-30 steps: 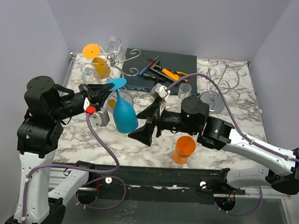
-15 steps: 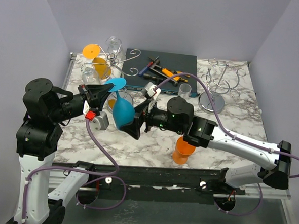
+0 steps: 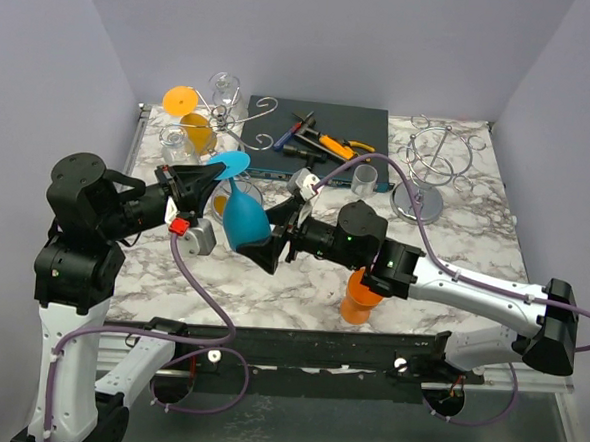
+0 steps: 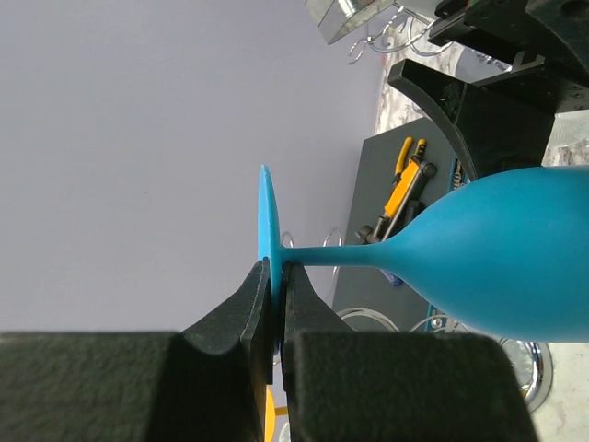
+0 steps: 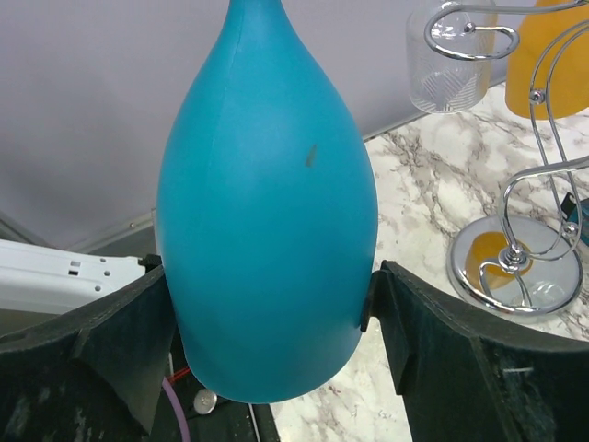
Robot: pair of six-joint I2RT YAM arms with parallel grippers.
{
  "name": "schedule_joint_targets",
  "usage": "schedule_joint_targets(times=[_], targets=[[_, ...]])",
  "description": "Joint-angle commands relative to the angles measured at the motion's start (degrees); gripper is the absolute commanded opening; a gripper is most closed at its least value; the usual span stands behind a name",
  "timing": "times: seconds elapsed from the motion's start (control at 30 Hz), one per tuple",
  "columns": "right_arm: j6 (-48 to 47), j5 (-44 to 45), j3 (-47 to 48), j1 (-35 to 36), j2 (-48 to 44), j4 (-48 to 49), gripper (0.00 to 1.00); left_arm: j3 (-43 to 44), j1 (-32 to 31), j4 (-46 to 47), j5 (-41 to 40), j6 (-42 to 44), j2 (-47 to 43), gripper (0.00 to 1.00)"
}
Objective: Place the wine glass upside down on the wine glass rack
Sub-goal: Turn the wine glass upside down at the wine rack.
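Your glass [image 3: 243,223] hangs over the left middle of the table [image 3: 475,232]. Its foot is up in your left gripper [image 3: 216,176] and its bowl is between the fingers of your right gripper [image 3: 266,241]. Behind it stands the left rack [image 3: 243,118], and the right rack [image 3: 423,169] is at the back right. Between them lies a box [image 3: 366,120] with tools [image 3: 320,140] on it. A tumbler [image 3: 365,180] stands just before the box, and a cup [image 3: 360,297] stands near the front edge.

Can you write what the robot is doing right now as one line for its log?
left tool: shut on foot of glass | right tool: around bowl, grip unclear | glass: held above table
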Motion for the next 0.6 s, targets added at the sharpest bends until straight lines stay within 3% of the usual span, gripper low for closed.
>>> schedule_joint_targets(times=[0.0,0.1,0.57], targets=[[-3.5,0.0,-2.5,0.3,-0.2,8.2,0.91,2.1,-0.1,0.6,4.7,-3.6,1.3,0.01],[-4.3,1.4,-1.5,0.3,0.9,8.1,0.99,2.2,-0.1,0.6,4.9,-4.1,1.3,0.01],[-2.4,-2.4,1.3,-1.3,4.7,10.2,0.99,1.6,-0.1,0.6,7.1,-6.2,1.2,0.01]])
